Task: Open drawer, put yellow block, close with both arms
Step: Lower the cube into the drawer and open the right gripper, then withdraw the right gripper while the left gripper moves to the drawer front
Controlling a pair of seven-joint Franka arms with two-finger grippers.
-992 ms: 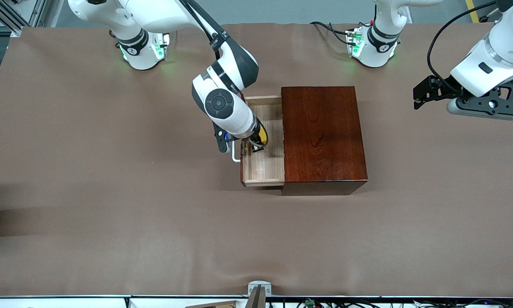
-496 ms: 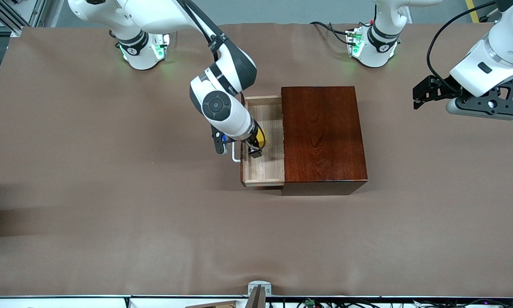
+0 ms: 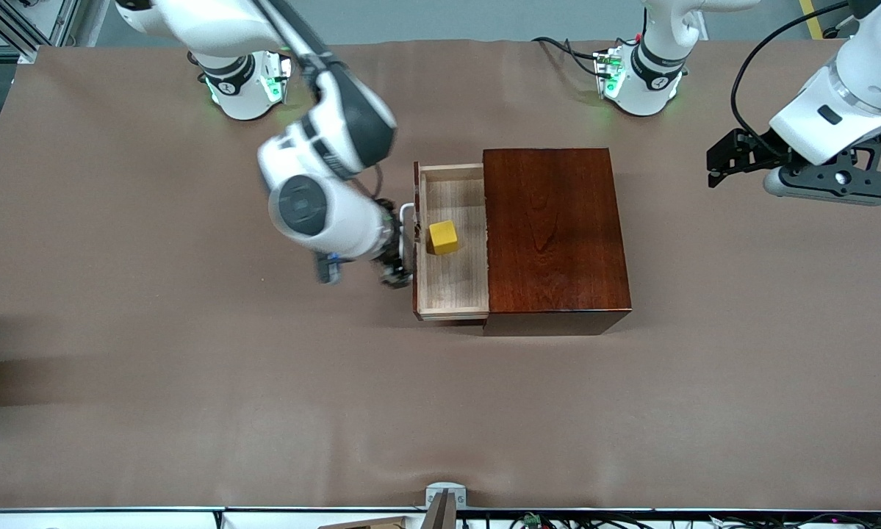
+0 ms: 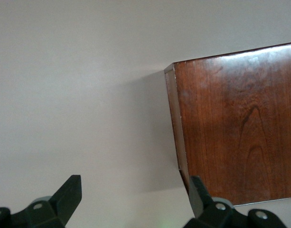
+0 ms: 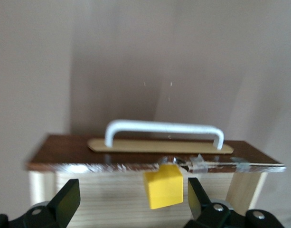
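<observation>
Front view is showing the drawer point(image 3: 451, 242) pulled out of the mahogany box point(image 3: 554, 235) toward the right arm's end of the table, with the yellow block point(image 3: 443, 237) lying on the pale tray floor, roughly mid-length and free of any gripper. The placing step is reading as done; closing is what is left.

Right gripper point(image 3: 398, 258) is sitting just outside the drawer's dark front, beside the white handle point(image 3: 406, 220), on the side away from the box. Right wrist view is confirming it: fingers point(image 5: 64, 202) are spread wide and carrying nothing, looking across the handle point(image 5: 164, 133) and front panel at the block point(image 5: 164, 186) inside.

Left gripper point(image 3: 727, 158) is waiting in the air over bare table toward the left arm's end, well apart from the box. Left wrist view is showing its fingers point(image 4: 69, 192) spread and empty, with the box's top point(image 4: 235, 123) ahead of them.

Key relation for the coming move: the drawer is sliding along the line running from one arm's end of the table to the other, and its front panel is lying between the right gripper and the box. So the right arm is the nearer one for a push on the front toward the box; the left arm is looking placed to brace the box from its own end. Risk, as a judgement: an off-centre push could skew the tray in its slot.
</observation>
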